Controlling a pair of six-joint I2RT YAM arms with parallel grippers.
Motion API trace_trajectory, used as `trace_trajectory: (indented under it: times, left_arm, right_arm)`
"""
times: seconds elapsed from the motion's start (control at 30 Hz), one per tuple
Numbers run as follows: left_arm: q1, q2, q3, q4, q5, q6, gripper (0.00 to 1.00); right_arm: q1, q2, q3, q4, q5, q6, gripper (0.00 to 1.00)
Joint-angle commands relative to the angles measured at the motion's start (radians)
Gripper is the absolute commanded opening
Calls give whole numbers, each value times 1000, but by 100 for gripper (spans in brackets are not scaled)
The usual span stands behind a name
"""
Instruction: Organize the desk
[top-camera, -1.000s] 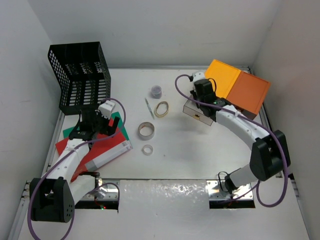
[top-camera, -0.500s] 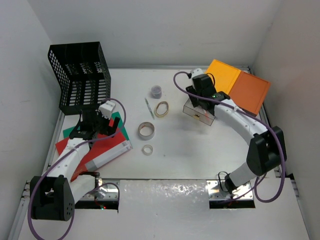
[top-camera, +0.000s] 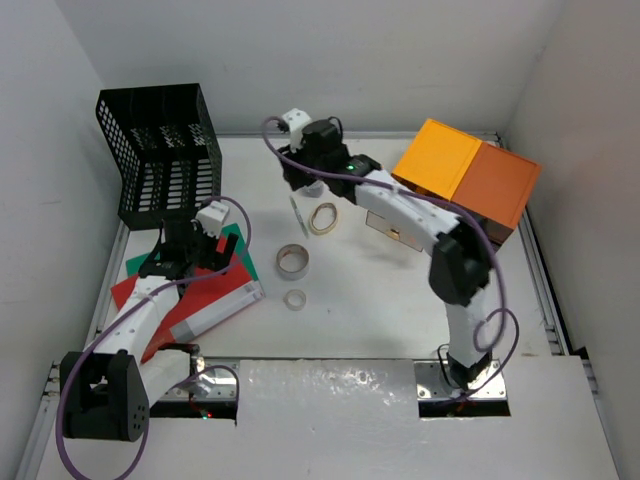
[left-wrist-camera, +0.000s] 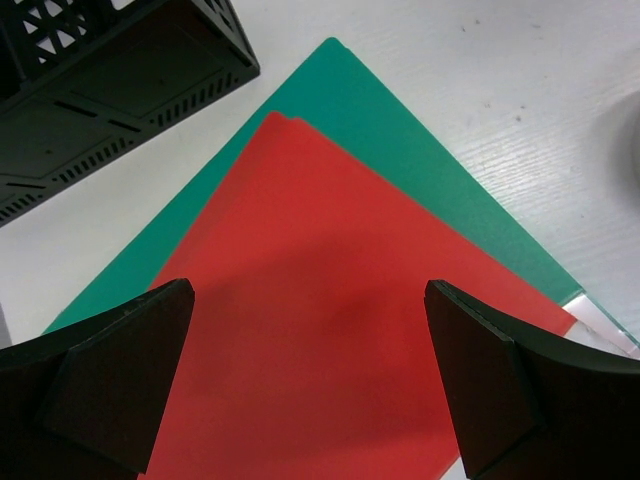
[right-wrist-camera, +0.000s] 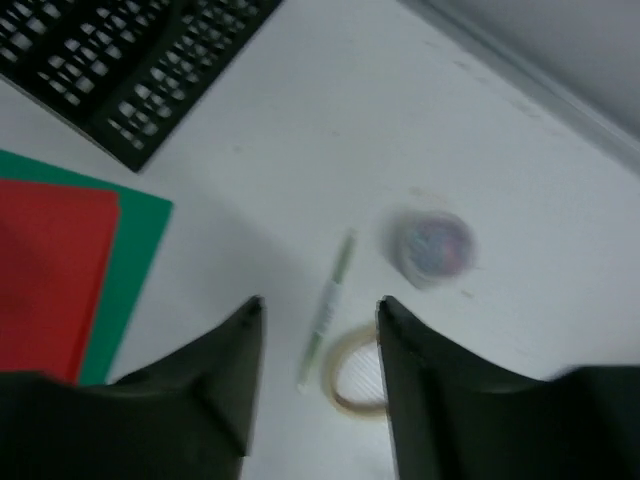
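Note:
The desk (top-camera: 360, 290) is a white tabletop with loose items on it. My right gripper (top-camera: 303, 178) hovers over its back middle, jaws open and empty. In the right wrist view a green-and-white pen (right-wrist-camera: 335, 275) lies on the desk below the gap of the right gripper (right-wrist-camera: 320, 305). A beige tape ring (right-wrist-camera: 352, 372) and a small cup of purplish bits (right-wrist-camera: 432, 245) lie just beyond. My left gripper (left-wrist-camera: 310, 330) stands wide open over a red folder (left-wrist-camera: 330, 330) that lies on a green folder (left-wrist-camera: 400, 130), holding nothing.
A black mesh rack (top-camera: 160, 155) stands back left. Orange drawer boxes (top-camera: 465, 175) sit back right, with a small pale drawer (top-camera: 395, 228) in front of them. A silver tape roll (top-camera: 292, 261) and a small white ring (top-camera: 294, 298) lie mid-desk. White walls close in the desk.
My right gripper left the pale drawer by the orange boxes and swung left, now opening as it hovers above the pen and cup. The left arm has not moved.

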Motion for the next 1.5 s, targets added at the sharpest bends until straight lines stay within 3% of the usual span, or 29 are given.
trace_trajectory:
  times: [0.0, 0.17, 0.4, 0.53, 0.67, 0.77, 1.07, 1.27, 1.47]
  left_arm:
    - [9, -15, 34, 48, -39, -8, 100]
    - [14, -21, 26, 57, -36, -7, 99]
    - [17, -2, 28, 63, -29, -4, 100]
    - [17, 1, 26, 62, -27, -4, 100]
    - [17, 2, 28, 63, -25, -4, 100]
    - [17, 5, 28, 62, -24, -4, 100]
    - [15, 5, 35, 42, -2, 5, 100]
    - [17, 5, 32, 39, 7, 8, 100]
    - [18, -9, 34, 24, 46, 28, 99]
  right_arm:
    - [7, 207, 209, -73, -118, 61, 56]
    - [6, 449, 393, -107, -34, 54, 59]
    - [7, 580, 394, -107, 9, 51, 49]
    - [7, 574, 318, -110, 11, 86, 43]
    - [7, 550, 259, -96, -8, 90, 0]
    - [9, 518, 255, -80, -37, 104, 0]
    - [9, 289, 246, 72, -49, 112, 0]
    - [9, -59, -30, 266, -2, 92, 0]
    - [-16, -326, -328, 206, 348, -35, 0]
